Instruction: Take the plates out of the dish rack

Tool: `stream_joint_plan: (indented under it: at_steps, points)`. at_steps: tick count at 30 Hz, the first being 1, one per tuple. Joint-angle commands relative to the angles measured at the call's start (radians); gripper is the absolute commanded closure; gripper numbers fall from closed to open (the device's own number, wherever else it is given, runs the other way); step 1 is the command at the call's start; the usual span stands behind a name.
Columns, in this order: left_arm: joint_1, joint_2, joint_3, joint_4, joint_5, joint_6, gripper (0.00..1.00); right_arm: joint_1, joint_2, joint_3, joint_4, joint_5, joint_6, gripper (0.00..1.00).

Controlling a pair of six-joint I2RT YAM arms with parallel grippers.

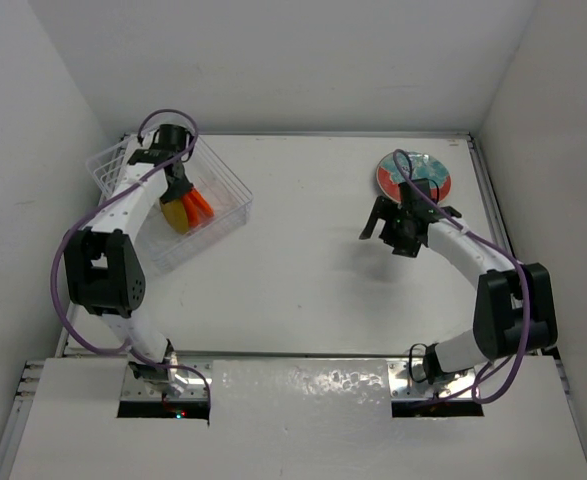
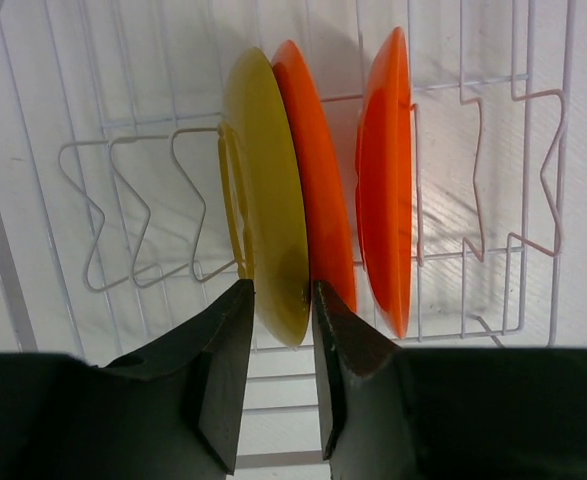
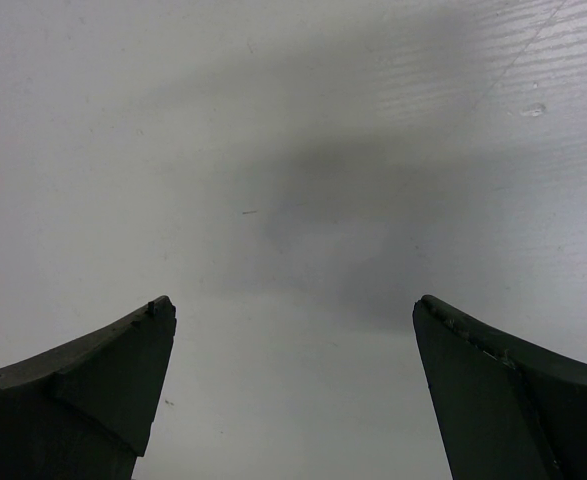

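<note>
At the far left of the table (image 1: 303,290) the left pincer (image 2: 281,300) is down inside the dish rack (image 1: 235,188), straddling the upper edge of the yellow plate (image 2: 268,200), one finger on each side. That plate stands on edge. Hard against its right side is an orange plate (image 2: 318,180), and the pincer's right finger sits wedged where the two meet. A second orange plate (image 2: 388,180) stands apart, further right, also upright among the thin wire dividers. A white wire basket (image 1: 105,165) sits just behind the rack.

Over on the right, the right pincer (image 3: 293,315) hangs with its fingers spread wide, holding nothing, bare table beneath it. The teal plate (image 1: 435,175) lies flat on the table just beyond it.
</note>
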Motion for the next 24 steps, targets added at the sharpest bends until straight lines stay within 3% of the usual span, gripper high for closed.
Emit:
stream_joint_plan:
  at_steps: [1, 5, 9, 14, 21, 22, 24]
  points:
    - [-0.005, -0.019, -0.032, 0.046, -0.017, 0.011, 0.72, 0.01, 0.01, 0.046, 0.011, 0.009, -0.003, 0.01]
    - [-0.005, -0.002, -0.044, 0.056, -0.013, 0.016, 0.59, 0.016, 0.016, 0.055, 0.011, 0.012, 0.0, 0.01]
    - [-0.005, 0.009, -0.041, 0.051, -0.017, 0.021, 0.58, 0.017, 0.022, 0.062, 0.011, 0.012, 0.001, 0.01]
    - [-0.005, -0.028, -0.026, 0.025, -0.053, 0.03, 0.72, 0.02, 0.03, 0.069, 0.014, 0.013, 0.004, 0.01]
    - [-0.003, -0.089, -0.026, 0.013, -0.086, 0.042, 0.83, 0.028, 0.05, 0.088, 0.019, 0.009, 0.009, 0.01]
    - [-0.002, -0.091, -0.028, 0.013, -0.087, 0.042, 0.91, 0.03, 0.053, 0.093, 0.019, 0.004, 0.01, 0.01]
    - [0.0, -0.097, -0.031, 0.007, -0.087, 0.042, 0.97, 0.033, 0.064, 0.105, 0.017, 0.003, 0.012, 0.01]
